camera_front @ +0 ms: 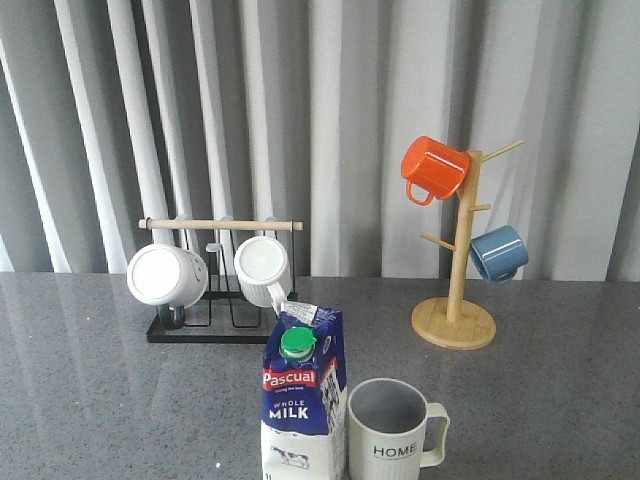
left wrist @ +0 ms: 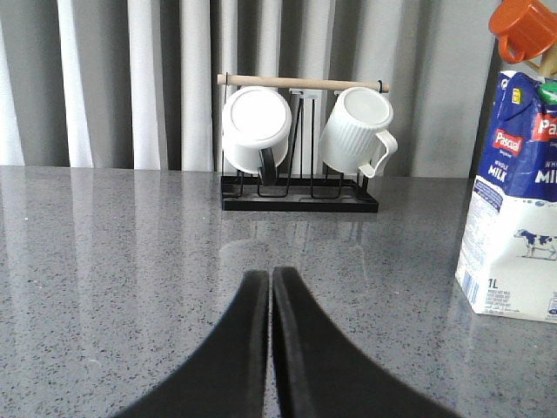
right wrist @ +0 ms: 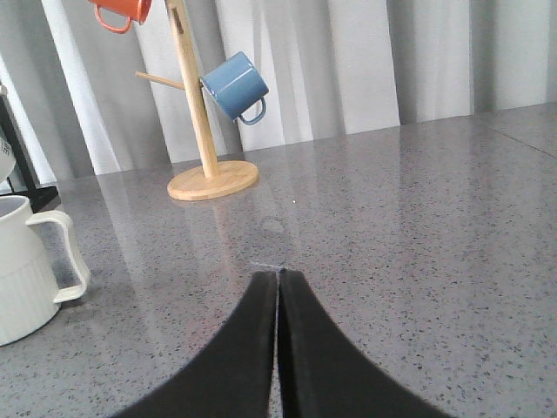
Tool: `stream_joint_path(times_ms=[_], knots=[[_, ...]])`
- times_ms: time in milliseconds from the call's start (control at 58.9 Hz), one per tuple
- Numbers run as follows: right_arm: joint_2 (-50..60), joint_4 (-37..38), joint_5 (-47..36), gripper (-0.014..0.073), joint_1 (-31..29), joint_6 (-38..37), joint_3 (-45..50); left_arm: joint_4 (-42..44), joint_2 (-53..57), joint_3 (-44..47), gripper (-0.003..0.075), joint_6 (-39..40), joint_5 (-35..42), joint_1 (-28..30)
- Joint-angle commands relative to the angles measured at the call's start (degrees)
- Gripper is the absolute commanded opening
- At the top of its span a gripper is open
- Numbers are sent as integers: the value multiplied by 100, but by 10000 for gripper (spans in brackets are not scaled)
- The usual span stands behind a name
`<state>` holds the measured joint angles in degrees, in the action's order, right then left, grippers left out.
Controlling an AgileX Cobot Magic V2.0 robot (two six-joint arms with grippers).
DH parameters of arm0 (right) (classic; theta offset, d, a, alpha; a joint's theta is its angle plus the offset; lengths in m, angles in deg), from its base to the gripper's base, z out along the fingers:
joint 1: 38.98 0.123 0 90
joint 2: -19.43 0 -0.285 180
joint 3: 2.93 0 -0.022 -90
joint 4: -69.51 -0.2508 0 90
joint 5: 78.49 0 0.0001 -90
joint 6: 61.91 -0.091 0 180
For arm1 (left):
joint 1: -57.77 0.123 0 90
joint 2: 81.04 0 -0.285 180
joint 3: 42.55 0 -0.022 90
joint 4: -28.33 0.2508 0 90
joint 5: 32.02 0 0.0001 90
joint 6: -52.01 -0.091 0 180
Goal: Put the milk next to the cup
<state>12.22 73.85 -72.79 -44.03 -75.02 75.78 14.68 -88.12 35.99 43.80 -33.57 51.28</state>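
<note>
Left gripper point(left wrist: 270, 277) fingers pressed together, empty, low over the table point(left wrist: 113, 261). Right gripper point(right wrist: 278, 277) same: closed, nothing held. Milk point(camera_front: 303, 400) upright at the table's front edge, just left of the cup point(camera_front: 392, 430), looks touching or nearly so; cup handle points right. Behind: black rack point(camera_front: 215, 325) with two white mugs, wooden tree point(camera_front: 457, 300) with orange mug point(camera_front: 433, 168) and blue mug point(camera_front: 498, 252).

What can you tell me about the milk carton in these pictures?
The milk carton is a tall blue and white gable-top box, cardboard by its look, with a green round cap, a red "Pascual" band, "WHOLE MILK" print and cow pictures. It stands upright on the grey table, close beside the "HOME" cup. No gripper holds it.
</note>
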Motion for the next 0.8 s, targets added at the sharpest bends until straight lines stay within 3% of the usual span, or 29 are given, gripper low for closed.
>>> stream_joint_path(times_ms=[0,611,781], knots=[[62,29,-423,-6,-31,21,59,-64,60,-110,-6,-2,428,15],[56,29,-444,-6,-37,21,59,-64,60,-110,-6,-2,428,15],[56,44,48,-6,-37,65,59,-64,60,-110,-6,-2,428,15]])
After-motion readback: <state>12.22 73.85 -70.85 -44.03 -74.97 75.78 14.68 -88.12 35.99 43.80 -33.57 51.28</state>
